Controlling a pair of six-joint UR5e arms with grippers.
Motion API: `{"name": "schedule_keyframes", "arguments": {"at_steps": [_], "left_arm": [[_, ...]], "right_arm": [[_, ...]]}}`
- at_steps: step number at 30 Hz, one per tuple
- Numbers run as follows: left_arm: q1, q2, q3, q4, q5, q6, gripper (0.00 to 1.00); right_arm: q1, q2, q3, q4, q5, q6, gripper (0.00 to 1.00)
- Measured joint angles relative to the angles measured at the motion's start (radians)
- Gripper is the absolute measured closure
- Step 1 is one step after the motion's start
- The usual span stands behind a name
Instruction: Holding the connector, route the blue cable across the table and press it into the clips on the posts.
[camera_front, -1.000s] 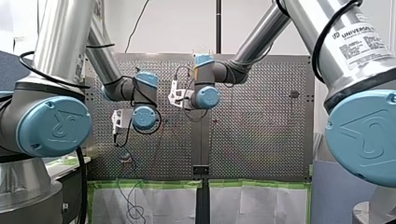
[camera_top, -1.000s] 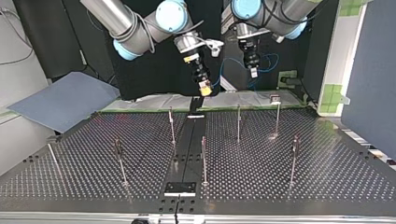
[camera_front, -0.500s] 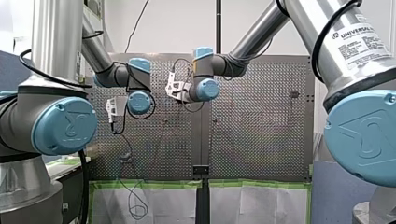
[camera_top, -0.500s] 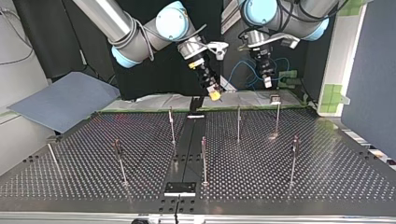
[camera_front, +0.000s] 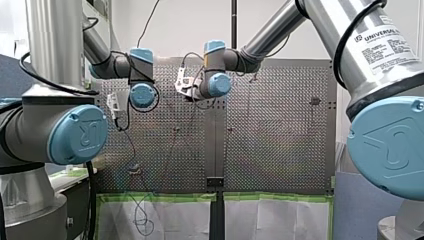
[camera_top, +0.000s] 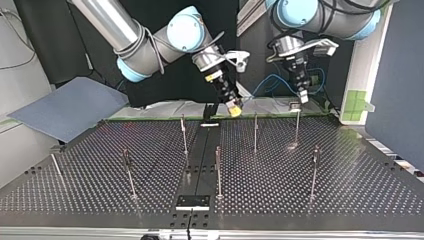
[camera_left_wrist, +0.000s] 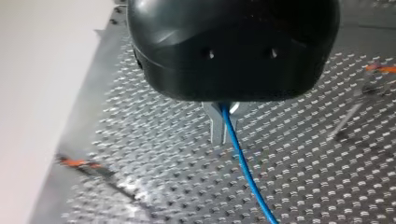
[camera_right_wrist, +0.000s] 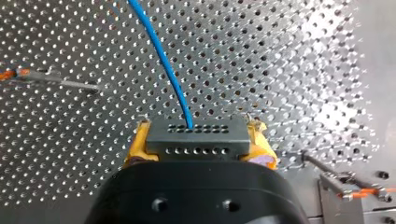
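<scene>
Obstructions: the left gripper (camera_left_wrist: 223, 137) has a black housing that fills much of its wrist view, so only the tips of its metal fingers (camera_left_wrist: 215, 128) show. In the front view neither gripper's fingers can be made out behind the wrist joints.
Cable run: the blue cable (camera_left_wrist: 243, 163) can be partly traced from one gripper to the other. The top view catches it arcing between the two grippers.
Left grip: narrow, with the metal fingers pinched on the blue cable in the air, away from the posts.
Right grip: the right gripper (camera_top: 233, 108) has its yellow pads (camera_right_wrist: 136, 148) clamped on the connector (camera_right_wrist: 198, 135), in the air over the table's far edge, mid-width.
Connector: a dark grey block with two rows of small holes; the cable leaves its middle.
Surface: a perforated table (camera_top: 310, 195) with thin upright posts (camera_top: 255, 132); their clips (camera_top: 295, 105) are too small to read.
Room: a blue-grey panel (camera_top: 70, 107) lies at the top view's left, green tape (camera_top: 357, 100) at its right.
</scene>
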Motion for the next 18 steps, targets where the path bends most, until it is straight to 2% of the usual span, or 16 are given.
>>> {"name": "schedule_keyframes", "arguments": {"at_steps": [9,13,18], "left_arm": [[0.026,0.036,0.069,-0.066,0.001,-0.001,1.00],[0.041,0.040,0.093,-0.081,0.003,0.003,1.00],[0.063,0.040,0.137,-0.107,0.005,0.011,1.00]], "right_arm": [[0.000,0.000,-0.077,0.076,0.004,0.002,1.00],[-0.004,0.000,-0.118,0.112,0.004,0.017,1.00],[-0.007,0.002,-0.162,0.129,0.004,0.038,1.00]]}}
